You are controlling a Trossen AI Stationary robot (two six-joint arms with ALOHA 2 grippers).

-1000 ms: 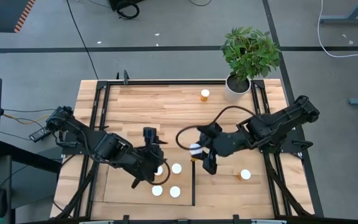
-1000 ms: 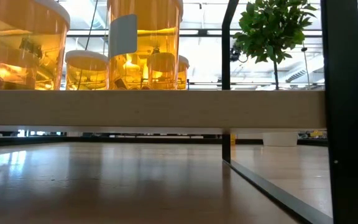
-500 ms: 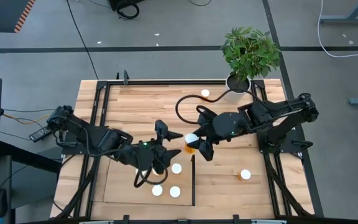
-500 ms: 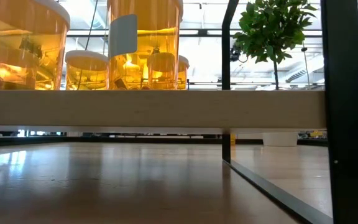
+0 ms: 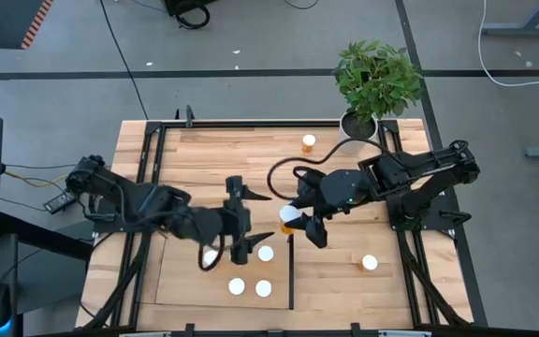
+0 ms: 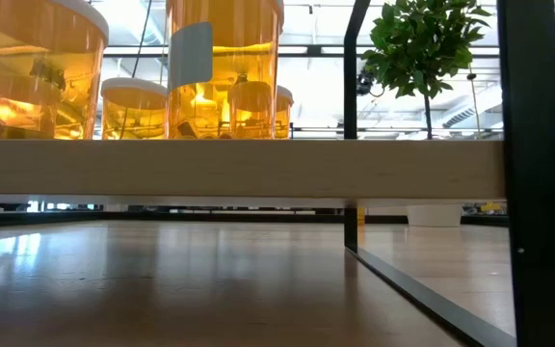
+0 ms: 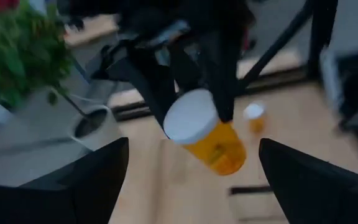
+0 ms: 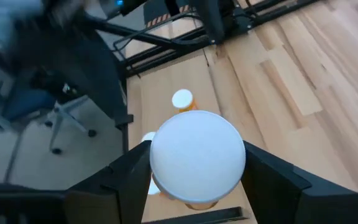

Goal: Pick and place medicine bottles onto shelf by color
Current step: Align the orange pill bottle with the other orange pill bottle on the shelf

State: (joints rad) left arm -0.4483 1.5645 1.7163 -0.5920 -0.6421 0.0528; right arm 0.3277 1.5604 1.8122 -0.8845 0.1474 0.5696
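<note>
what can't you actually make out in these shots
- High view: the left end effector has its fingers spread wide, and its arm may hide bottles on the shelf.
- High view: labels on the bottle held by the right end effector are too small.
- Low view: the bottles are cut off above.

Both grippers crowd the shelf's black strip [image 5: 291, 271]; open tabletop [image 5: 213, 154] lies beyond, toward the plant [image 5: 374, 80].

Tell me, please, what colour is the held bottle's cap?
White, on the orange bottle; the right wrist view shows it best.
</note>
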